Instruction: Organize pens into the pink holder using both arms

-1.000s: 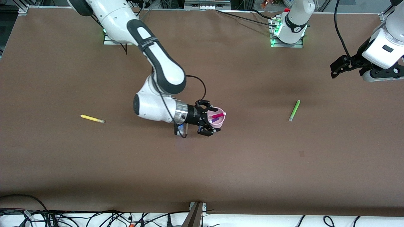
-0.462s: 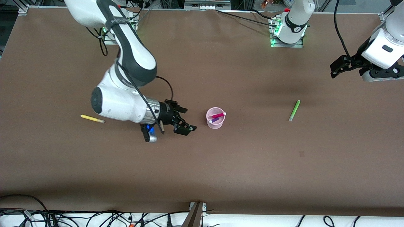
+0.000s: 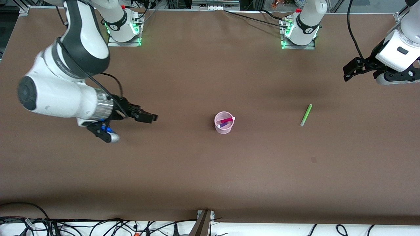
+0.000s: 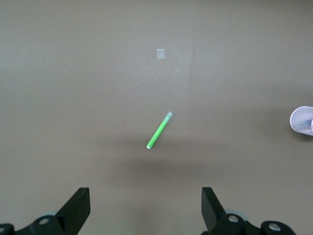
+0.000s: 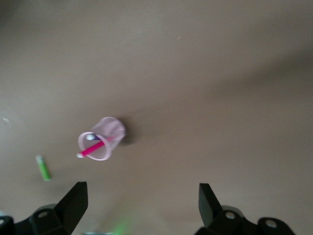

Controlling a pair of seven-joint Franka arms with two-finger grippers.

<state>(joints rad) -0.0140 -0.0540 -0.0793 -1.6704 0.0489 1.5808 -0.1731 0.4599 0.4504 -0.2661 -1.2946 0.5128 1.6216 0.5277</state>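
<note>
The pink holder [image 3: 224, 124] stands mid-table with the magenta pen [image 3: 227, 119] and the purple pen [image 3: 222, 125] leaning inside it. The light green pen [image 3: 305, 115] lies on the table toward the left arm's end. The yellow pen is hidden under the right arm's wrist. My right gripper [image 3: 149, 117] is open and empty, well away from the holder, toward the right arm's end. Its wrist view shows the holder [image 5: 102, 139] and green pen [image 5: 44, 168] ahead of the open gripper [image 5: 142, 205]. My left gripper [image 3: 348, 71] waits open above the table's end; its wrist view [image 4: 145, 210] shows the green pen [image 4: 159, 130].
The brown table [image 3: 210, 170] carries a small pale mark [image 3: 313, 160], also seen in the left wrist view [image 4: 161, 54]. The arm bases stand along the edge farthest from the front camera. Cables run along the nearest edge.
My right arm has drawn back from the holder toward its own end of the table, empty, and now covers the yellow pen. The left arm has not moved.
</note>
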